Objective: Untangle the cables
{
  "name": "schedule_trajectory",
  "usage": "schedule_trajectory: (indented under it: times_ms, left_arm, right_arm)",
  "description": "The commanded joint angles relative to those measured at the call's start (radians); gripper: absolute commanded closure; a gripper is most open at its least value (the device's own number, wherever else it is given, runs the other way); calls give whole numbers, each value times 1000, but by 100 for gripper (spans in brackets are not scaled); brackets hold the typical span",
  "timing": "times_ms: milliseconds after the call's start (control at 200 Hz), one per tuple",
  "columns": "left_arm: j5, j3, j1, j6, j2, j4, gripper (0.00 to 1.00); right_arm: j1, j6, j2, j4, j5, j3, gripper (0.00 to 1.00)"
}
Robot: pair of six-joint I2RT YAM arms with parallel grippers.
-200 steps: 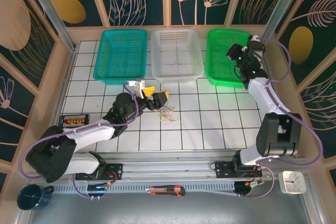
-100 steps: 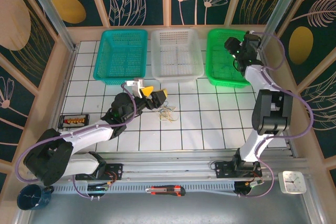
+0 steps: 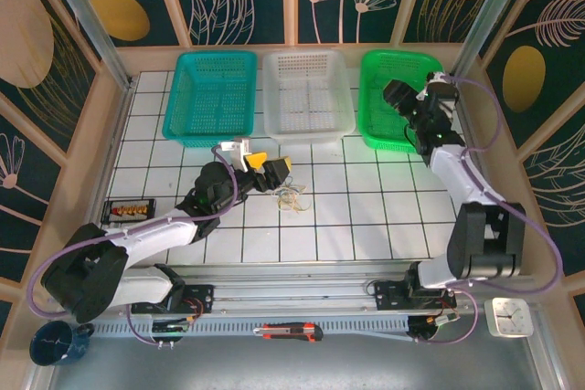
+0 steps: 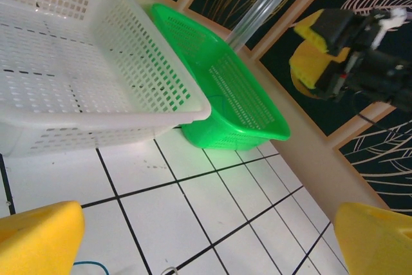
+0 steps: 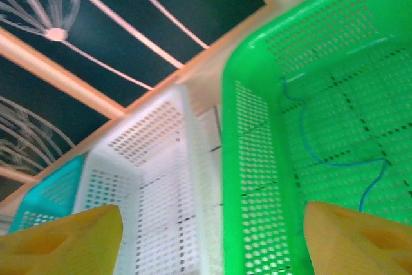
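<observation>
The left claw (image 3: 271, 164) is held well above the tiled table (image 3: 366, 216), just below the white basket (image 3: 305, 57), and its yellow fingers (image 4: 38, 239) are seen spread wide apart with nothing between them. A small tangle of cables (image 3: 292, 196), whitish and dark loops, is found on the tiles just beside this claw, on its right; it is not touched by a fingertip. In the left wrist view a short bit of blue cord (image 4: 90, 265) is seen at the lower edge, between the fingers. The right claw (image 3: 402, 100) is raised over the green basket (image 3: 398, 55), and its yellow pads (image 5: 61, 239) are likewise parted, with nothing gripped. A thin blue cable (image 5: 341, 164) is laid loose on the floor of the green basket, apart from the tangle. The teal basket (image 3: 215, 55) is placed to the left of the white one.
</observation>
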Motion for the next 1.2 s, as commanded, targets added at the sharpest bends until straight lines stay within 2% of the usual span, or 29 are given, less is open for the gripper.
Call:
schedule_trajectory:
  times_ms: [0, 165, 295, 500, 646, 806, 1196]
  left_arm:
    - [-4, -16, -3, -20, 11, 7, 1]
    - [-14, -12, -4, -20, 6, -6, 1]
    - [-36, -21, -3, -21, 2, -23, 1]
    - [-61, -63, -5, -58, 1, -36, 1]
    - [-110, -84, -5, -95, -10, -84, 1]
    - [-145, -115, -4, -104, -35, -77, 1]
    - [-145, -116, -4, -49, -68, -102, 1]
  right_arm:
    - [8, -18, -4, 7, 37, -2, 26]
    - [20, -11, 33, -38, -9, 34, 27]
    - [94, -9, 16, -52, -26, -2, 28]
    - [307, 9, -28, -67, -22, -118, 30]
    - [445, 71, -19, -15, -28, -217, 33]
    - [560, 125, 47, 48, -48, -265, 41]
    - [637, 191, 101, 102, -21, -334, 47]
